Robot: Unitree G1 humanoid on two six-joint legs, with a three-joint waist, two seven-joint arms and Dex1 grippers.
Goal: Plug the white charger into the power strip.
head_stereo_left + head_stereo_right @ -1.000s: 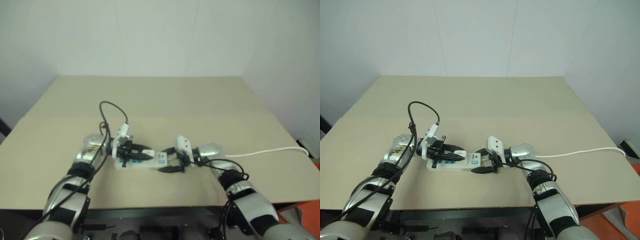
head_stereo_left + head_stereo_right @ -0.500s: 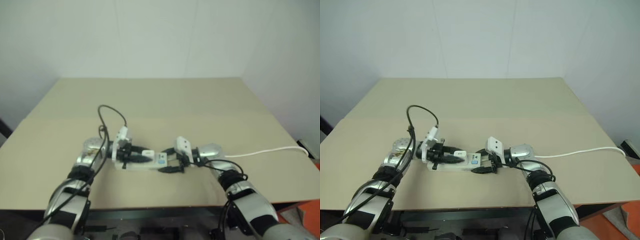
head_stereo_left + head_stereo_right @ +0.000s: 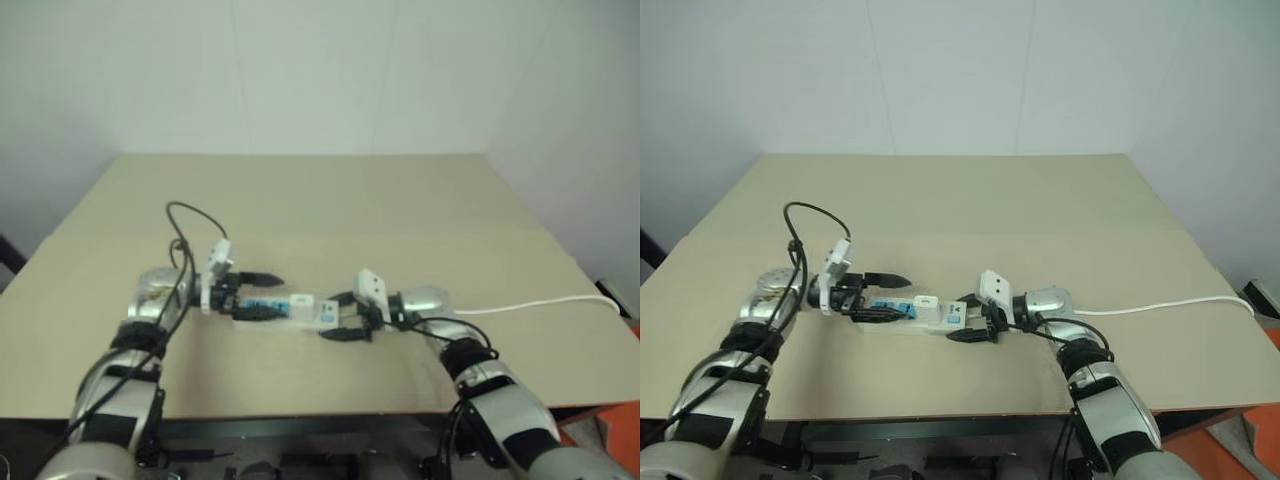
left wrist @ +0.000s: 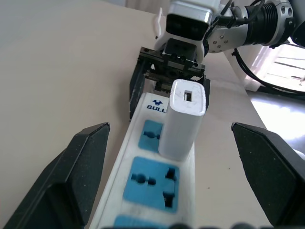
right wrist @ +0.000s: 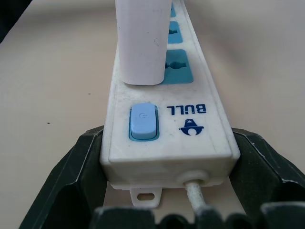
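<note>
The power strip lies flat on the tan table near its front, blue sockets up. Standing upright in the socket nearest the switch end is the white charger, also visible at charger. My left gripper is open at the strip's far-from-cord end, its fingers spread wide and clear of the charger. My right gripper is shut on the strip's cord end, with its fingers pressed against both sides beside the blue switch.
The strip's thin white cord runs across the table to its right edge. The table's front edge is close below both arms. Bare tan tabletop stretches back to the white wall.
My left gripper has opened, let go of the charger and drawn back to the left. The charger stays standing in the strip. The right gripper keeps its hold.
</note>
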